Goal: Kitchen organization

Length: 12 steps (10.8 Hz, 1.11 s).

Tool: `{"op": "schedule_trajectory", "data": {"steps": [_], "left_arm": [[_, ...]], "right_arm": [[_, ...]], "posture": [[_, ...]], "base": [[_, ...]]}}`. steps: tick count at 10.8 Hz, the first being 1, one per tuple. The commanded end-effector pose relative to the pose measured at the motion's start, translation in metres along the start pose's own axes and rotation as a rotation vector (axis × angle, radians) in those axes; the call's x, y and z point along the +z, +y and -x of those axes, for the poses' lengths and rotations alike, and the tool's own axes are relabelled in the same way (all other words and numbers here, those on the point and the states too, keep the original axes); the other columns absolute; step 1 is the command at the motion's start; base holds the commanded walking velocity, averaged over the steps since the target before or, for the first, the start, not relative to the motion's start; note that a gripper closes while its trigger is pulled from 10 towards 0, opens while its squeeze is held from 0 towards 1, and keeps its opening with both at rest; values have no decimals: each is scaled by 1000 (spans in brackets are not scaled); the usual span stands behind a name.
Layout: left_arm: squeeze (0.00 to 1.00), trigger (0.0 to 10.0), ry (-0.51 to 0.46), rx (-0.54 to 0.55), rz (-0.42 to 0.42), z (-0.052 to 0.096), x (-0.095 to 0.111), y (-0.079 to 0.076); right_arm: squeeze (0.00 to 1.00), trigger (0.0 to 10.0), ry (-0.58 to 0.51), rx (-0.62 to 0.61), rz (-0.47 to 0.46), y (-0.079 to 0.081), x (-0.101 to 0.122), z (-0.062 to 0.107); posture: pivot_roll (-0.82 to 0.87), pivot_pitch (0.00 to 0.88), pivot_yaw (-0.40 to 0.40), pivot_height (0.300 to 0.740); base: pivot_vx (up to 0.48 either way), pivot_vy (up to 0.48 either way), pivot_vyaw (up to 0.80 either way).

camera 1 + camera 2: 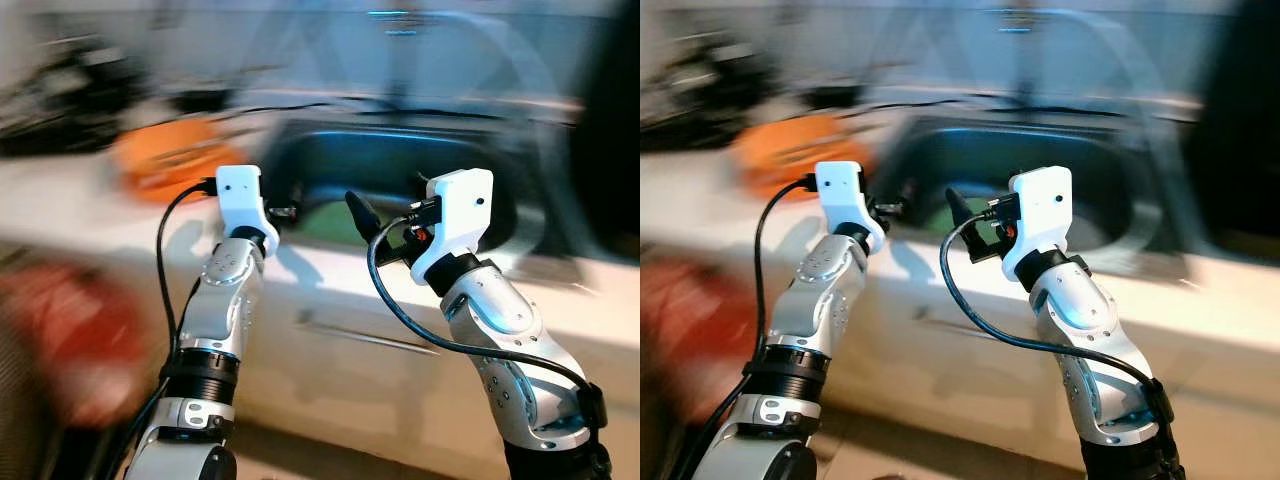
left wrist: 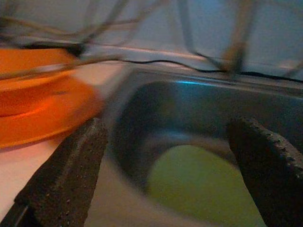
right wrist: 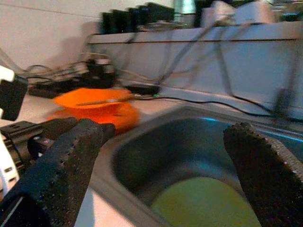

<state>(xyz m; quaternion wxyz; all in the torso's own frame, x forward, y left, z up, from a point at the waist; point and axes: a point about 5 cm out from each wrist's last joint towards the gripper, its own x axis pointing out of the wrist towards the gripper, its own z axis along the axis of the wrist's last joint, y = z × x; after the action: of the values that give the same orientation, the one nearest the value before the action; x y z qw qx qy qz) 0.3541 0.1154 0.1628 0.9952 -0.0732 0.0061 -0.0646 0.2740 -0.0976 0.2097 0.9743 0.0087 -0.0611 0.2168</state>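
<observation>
Two silver jointed metal arms are showing white wrist housings (image 1: 240, 195), looping black cables (image 1: 400, 310) and textured black fingers (image 3: 61, 165).

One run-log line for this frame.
view: blurred | left tool: open, at sink | right tool: open, at sink | green item in sink

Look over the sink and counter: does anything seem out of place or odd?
Mildly odd: a yellow-green round item lies in the bottom of the sink, and cables trail along the counter behind it. The head views are blurred. The orange dish rests on the counter. Both grippers, left and right, hover open, empty.
</observation>
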Motion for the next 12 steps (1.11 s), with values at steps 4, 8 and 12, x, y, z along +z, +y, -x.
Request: {"op": "schedule_trajectory", "data": {"steps": [4, 8, 12], "left_arm": [[0, 10000, -35, 3, 35, -9, 27, 4], [0, 10000, -32, 4, 29, -8, 25, 3], [0, 10000, -40, -4, 48, -8, 27, 1]], "right_arm": [[365, 10000, -14, 3, 5, 1, 5, 0], [373, 10000, -13, 9, 10, 0, 4, -1], [365, 10000, -5, 12, 11, 1, 2, 0]], "posture": [[-45, 0, 92, 740], [-43, 0, 90, 740], [-45, 0, 95, 740]], "base": [[65, 0, 0], [389, 0, 0], [211, 0, 0]]}}
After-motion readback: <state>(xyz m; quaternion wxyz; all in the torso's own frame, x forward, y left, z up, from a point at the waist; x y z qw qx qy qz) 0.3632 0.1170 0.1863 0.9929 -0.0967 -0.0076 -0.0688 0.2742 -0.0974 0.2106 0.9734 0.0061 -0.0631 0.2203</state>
